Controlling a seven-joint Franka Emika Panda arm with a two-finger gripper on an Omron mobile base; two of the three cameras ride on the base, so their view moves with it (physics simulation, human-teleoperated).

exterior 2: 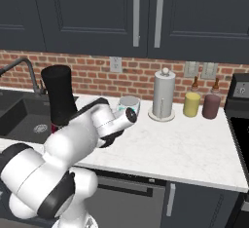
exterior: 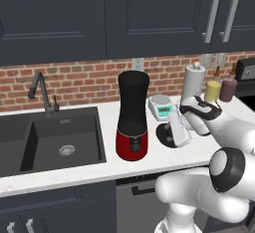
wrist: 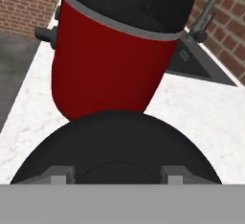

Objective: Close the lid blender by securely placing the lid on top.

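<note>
The blender [exterior: 132, 122] is a tall black jar on a glossy red base, standing on the white counter right of the sink; its jar top is open. In the right base view the blender [exterior 2: 59, 94] rises behind my arm. The lid [exterior: 163, 134], a flat black disc, lies low at counter level just right of the blender base. My gripper [exterior: 173, 135] reaches down onto it. In the hand view the lid [wrist: 119, 141] spreads between the fingertips [wrist: 175, 175], with the blender's red base [wrist: 107, 70] close behind it. The gripper [wrist: 117, 176] is shut on the lid.
A small scale [exterior: 162, 106] with a teal display sits behind the lid. A paper-towel roll [exterior: 193, 80], a yellow jar [exterior: 212, 91] and a maroon jar [exterior: 227, 89] stand at the back right. The dark sink [exterior: 30, 142] with its faucet [exterior: 42, 92] lies left of the blender.
</note>
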